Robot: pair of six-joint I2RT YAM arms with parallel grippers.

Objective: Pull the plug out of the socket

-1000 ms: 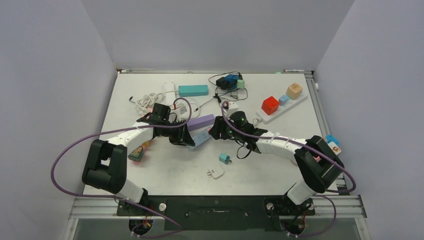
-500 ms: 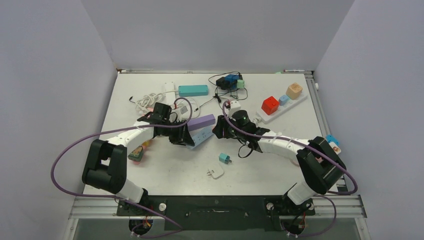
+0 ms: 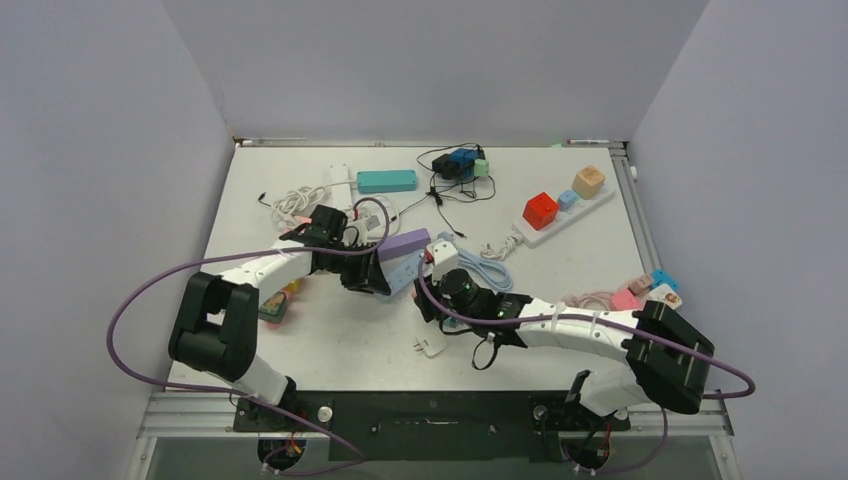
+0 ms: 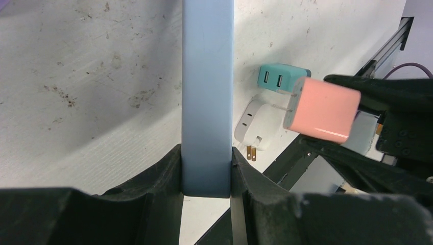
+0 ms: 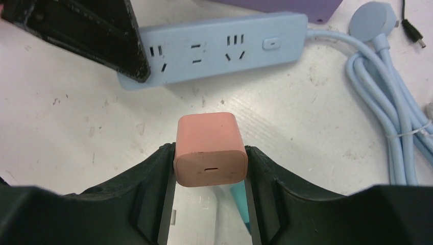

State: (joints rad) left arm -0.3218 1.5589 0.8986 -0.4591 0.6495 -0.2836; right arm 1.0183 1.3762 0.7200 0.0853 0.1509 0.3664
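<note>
- Left gripper (image 4: 207, 171): the jaws are closed tight on one end of the socket (image 4: 207, 87). This slim light-blue strip runs straight away from the wrist camera between the two black fingers (image 4: 158, 178).
- Socket, right wrist view: it is held tilted over the white table (image 5: 76, 117) with its outlet face toward the camera. The outlets that show are bare. A black finger of the left gripper covers its left end.
- Right gripper (image 5: 210, 163): the jaws are narrowed onto the plug (image 5: 210, 150), a pink rounded cube pinched at both sides. A face with a small slot is turned toward the camera.
- Plug and socket: they are apart. The plug is held near the strip's long edge, with bare table showing between the two.
- Coiled cord (image 5: 378, 102): light blue, it leaves the strip's right end and loops on the table beside it.
- Lilac strip (image 3: 400, 243): it lies alongside the socket, just behind it in the top view.
- Teal charger (image 4: 281, 77) and white adapter (image 4: 255, 120): they rest on the table close together, beyond the held plug in the left wrist view.
- Top view: both grippers meet near the table's middle, and the plug is hidden beneath the right one.
</note>
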